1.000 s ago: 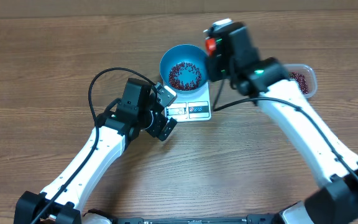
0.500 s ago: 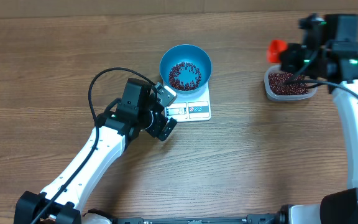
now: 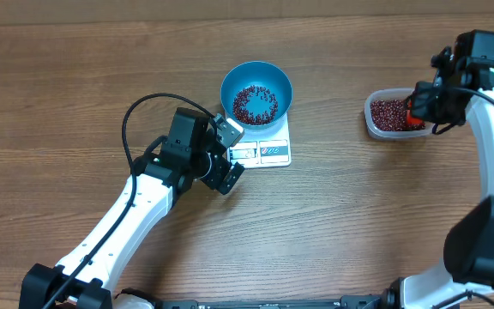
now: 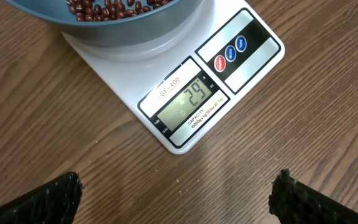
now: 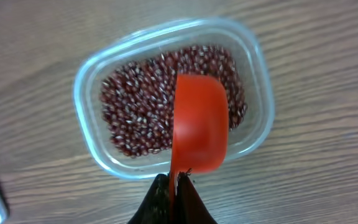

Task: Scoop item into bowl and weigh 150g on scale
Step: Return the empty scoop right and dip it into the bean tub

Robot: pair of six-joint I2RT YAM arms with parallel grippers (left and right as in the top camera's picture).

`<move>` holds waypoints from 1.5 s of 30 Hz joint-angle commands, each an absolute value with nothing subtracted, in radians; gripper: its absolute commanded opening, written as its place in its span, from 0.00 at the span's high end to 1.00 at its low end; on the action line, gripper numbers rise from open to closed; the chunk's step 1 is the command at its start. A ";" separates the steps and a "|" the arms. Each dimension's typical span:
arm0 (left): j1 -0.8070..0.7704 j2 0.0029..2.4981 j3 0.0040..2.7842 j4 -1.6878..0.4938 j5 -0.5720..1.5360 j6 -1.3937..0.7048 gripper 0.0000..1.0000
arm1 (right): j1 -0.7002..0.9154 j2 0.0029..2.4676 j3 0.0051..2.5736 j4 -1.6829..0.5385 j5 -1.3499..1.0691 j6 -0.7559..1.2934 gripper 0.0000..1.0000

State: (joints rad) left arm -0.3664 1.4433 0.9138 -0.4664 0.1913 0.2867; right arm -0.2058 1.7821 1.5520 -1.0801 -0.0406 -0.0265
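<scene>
Clear tub (image 5: 261, 106) on wood table (image 3: 358, 223) (right side); red scoop (image 5: 197, 124) above.

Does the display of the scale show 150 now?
No, the display of the scale reads 29, while the blue bowl of beans stands on that scale.

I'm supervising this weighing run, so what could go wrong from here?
Beans could spill: the right gripper pinches the red scoop by its handle over the clear tub, and the blue bowl stands far from it. The open left gripper hovers near the scale; a nudge could upset its reading.
</scene>
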 commanded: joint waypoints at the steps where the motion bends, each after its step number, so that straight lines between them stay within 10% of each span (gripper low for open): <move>1: -0.367 1.451 0.904 -0.463 0.203 0.281 0.00 | -0.201 1.790 1.570 -1.081 -0.032 -0.035 0.96; 45: -0.367 1.451 0.904 -0.463 0.203 0.281 0.00 | -0.191 1.957 1.570 -1.081 -0.108 -0.107 0.96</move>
State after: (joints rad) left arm -0.3664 1.4433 0.9138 -0.4664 0.1913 0.2867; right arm -0.1955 1.9442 1.5520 -1.0790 -0.0467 -0.1017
